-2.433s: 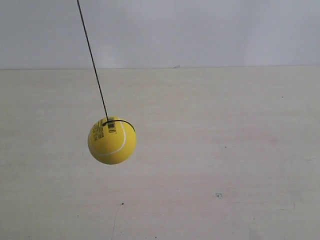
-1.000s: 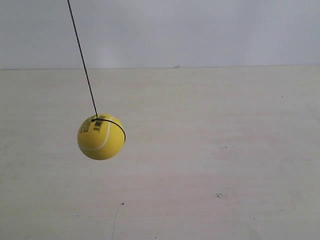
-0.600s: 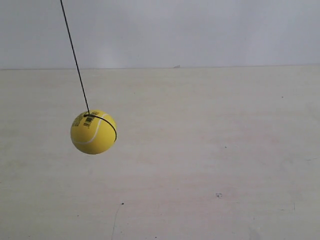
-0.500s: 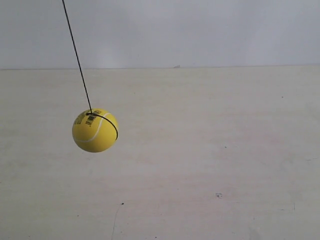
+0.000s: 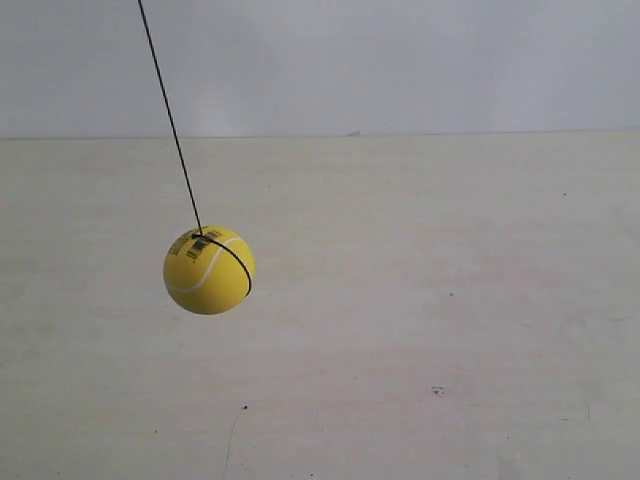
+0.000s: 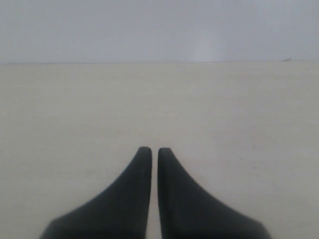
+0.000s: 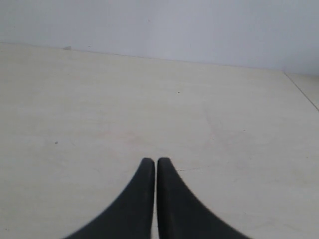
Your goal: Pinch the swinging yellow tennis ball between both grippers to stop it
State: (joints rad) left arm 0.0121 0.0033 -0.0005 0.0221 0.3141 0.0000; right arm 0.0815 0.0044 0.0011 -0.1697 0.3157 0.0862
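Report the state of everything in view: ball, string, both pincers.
yellow tennis ball: hanging in the air, nothing touching it but its string.
black string: taut, slanted, looped around the ball.
left pincer: shut, empty, ball not in its view.
right pincer: shut, empty, ball not in its view.

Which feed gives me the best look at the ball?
Exterior view: the whole ball hangs unobstructed on its string. Neither wrist view shows it, only the left gripper and right gripper, jaws together, over the table.
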